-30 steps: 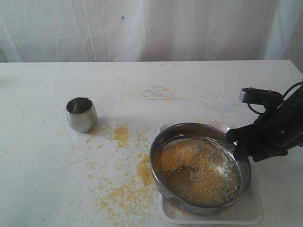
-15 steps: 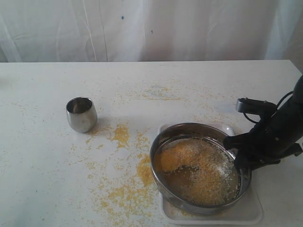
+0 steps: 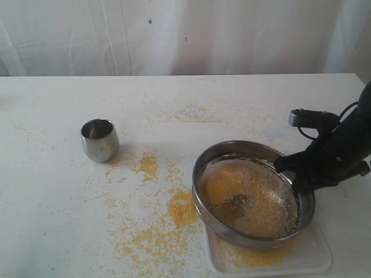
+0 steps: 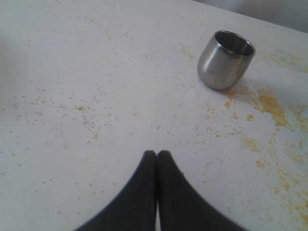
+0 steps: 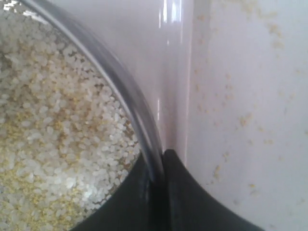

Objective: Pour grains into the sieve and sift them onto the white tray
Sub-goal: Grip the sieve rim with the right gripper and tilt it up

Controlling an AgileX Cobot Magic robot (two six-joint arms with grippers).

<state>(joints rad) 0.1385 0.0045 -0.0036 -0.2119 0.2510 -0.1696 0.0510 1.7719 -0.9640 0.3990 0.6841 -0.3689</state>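
Right gripper is clamped on the sieve rim; I'd shake gently and level above the white tray so no grains spill.

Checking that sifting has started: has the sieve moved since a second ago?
Yes. The sieve has shifted rightward, away from the steel cup, which stayed put.

Shiny steel, fine-meshed sieve; mirror-polished steel cup; smooth, glossy white plastic tray; matt, slightly stained white table, gritty with dry, granular grains.
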